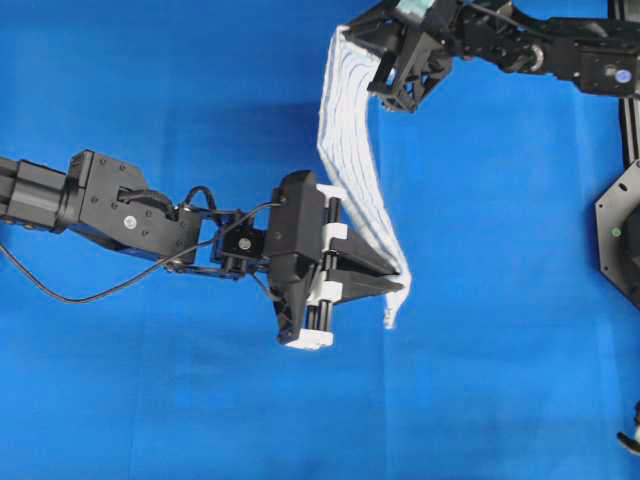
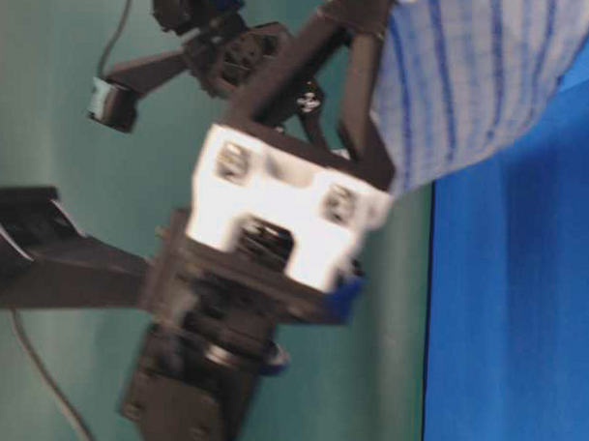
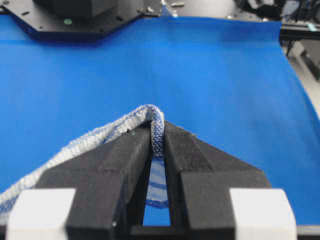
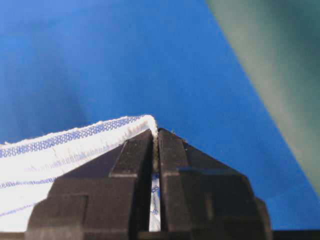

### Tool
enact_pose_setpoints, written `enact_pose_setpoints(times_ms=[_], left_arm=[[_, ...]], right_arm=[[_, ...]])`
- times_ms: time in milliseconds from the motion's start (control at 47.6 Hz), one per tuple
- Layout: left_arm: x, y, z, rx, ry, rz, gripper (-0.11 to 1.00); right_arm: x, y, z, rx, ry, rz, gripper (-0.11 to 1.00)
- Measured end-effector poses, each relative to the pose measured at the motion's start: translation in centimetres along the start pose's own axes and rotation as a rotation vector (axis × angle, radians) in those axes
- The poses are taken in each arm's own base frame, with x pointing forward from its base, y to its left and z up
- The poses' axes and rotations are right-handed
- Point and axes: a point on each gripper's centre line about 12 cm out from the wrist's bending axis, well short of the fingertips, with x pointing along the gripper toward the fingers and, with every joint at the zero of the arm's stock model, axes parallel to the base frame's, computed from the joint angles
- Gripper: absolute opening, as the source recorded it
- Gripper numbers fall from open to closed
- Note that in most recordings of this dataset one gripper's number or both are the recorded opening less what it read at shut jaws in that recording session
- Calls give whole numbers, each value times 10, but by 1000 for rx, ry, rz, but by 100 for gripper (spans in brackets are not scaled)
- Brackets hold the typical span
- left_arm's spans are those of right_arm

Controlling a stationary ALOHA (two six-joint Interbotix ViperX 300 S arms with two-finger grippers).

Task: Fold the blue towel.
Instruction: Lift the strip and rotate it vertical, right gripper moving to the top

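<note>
**Towel strung between two pinched corners, lifted off the cloth**

The blue-striped white towel (image 1: 352, 160) hangs in the air as a narrow, sagging band, running from the top centre of the overhead view down to just right of the middle. It looks held this way so that it is clear of the blue table covering (image 1: 150, 400) and can be laid down with one part over another, which is the fold the task asks for.

The left gripper (image 1: 398, 278), reaching in from the left edge, has its jaws pressed together on one corner; the left wrist view shows the woven edge nipped between the black fingers (image 3: 131, 150). The right gripper (image 1: 392, 88), at the top of the frame, pinches another corner just as tightly. Pinching corners rather than the middle keeps the edge between them from bunching, I judge.
</note>
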Motion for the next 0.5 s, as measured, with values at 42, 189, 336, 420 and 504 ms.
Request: enact_pose_setpoints(times_ms=[42, 189, 336, 420, 504], left_arm=[[-1, 1, -5, -1, -9, 0, 5], [-5, 5, -26, -11, -42, 3, 5], [-7, 5, -42, -22, -45, 0, 5], [-8, 2, -46, -23, -39, -6, 5], [-10, -2, -50, -20, -29, -14, 5]], right_arm=[[4, -1, -5, -3, 17, -3, 24], [22, -1, -18, -8, 64, -6, 24], [35, -1, -19, -8, 78, -6, 24], [42, 0, -17, -12, 76, -5, 24], [48, 1, -13, -11, 73, -4, 24]])
